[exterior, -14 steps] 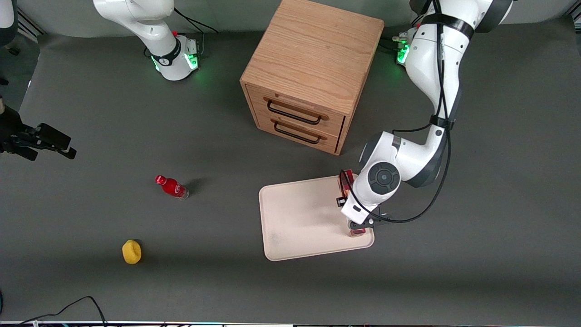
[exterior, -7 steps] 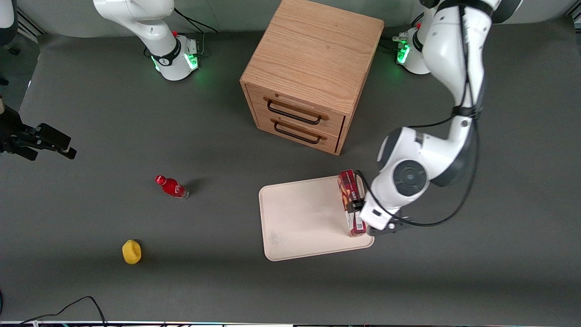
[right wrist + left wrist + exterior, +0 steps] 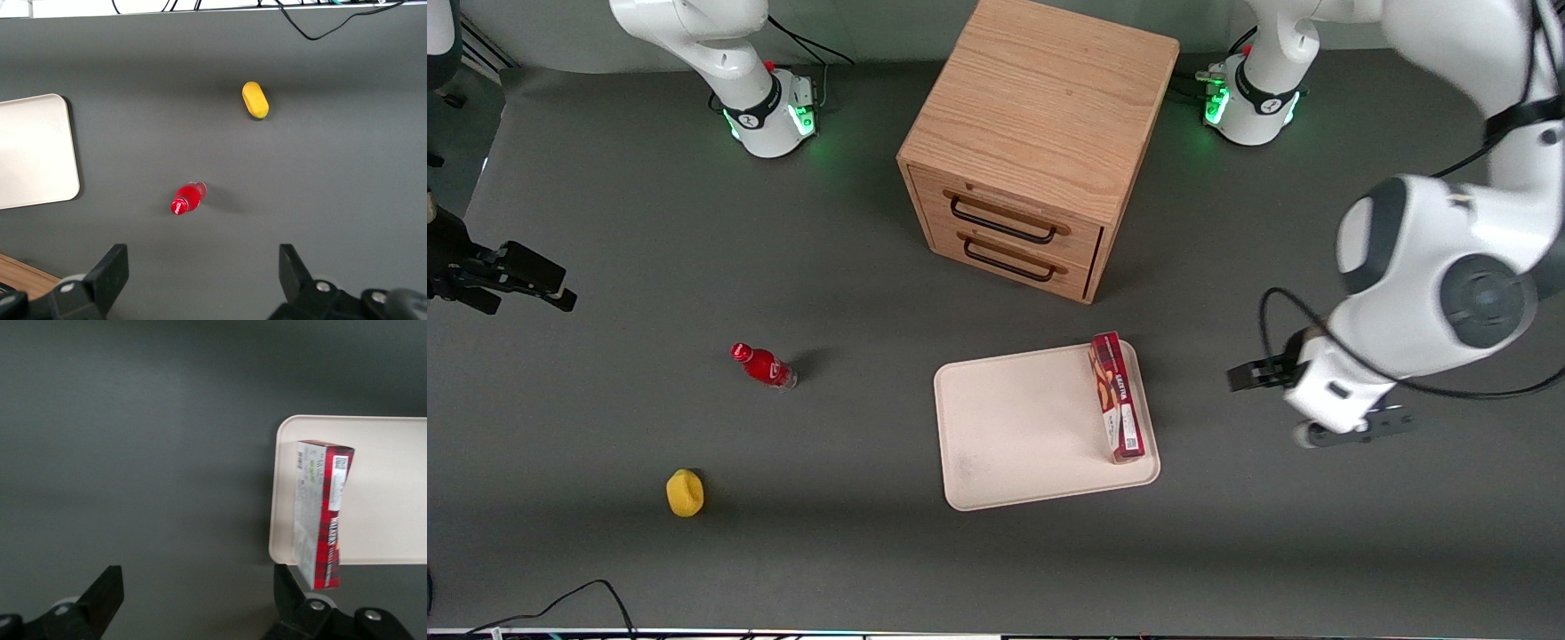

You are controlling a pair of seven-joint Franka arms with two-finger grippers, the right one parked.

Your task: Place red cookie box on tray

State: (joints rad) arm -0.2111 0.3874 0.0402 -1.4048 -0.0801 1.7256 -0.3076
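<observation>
Red cookie box (image 3: pixel 1116 396) on tray (image 3: pixel 1014 436); tool (image 3: pixel 198 603) spread.

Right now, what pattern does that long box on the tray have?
Dark-red plaid on the red cookie box, clearest in the left wrist view; the gripper hangs open beside the tray.

A large flat pale cream-pink tray (image 3: pixel 37 157) with rounded corners lies on the dark grey desk (image 3: pixel 320 173). A small red bottle (image 3: pixel 187 198) lies near it, and an oblong yellow object (image 3: pixel 255 99) lies well apart from both.
</observation>
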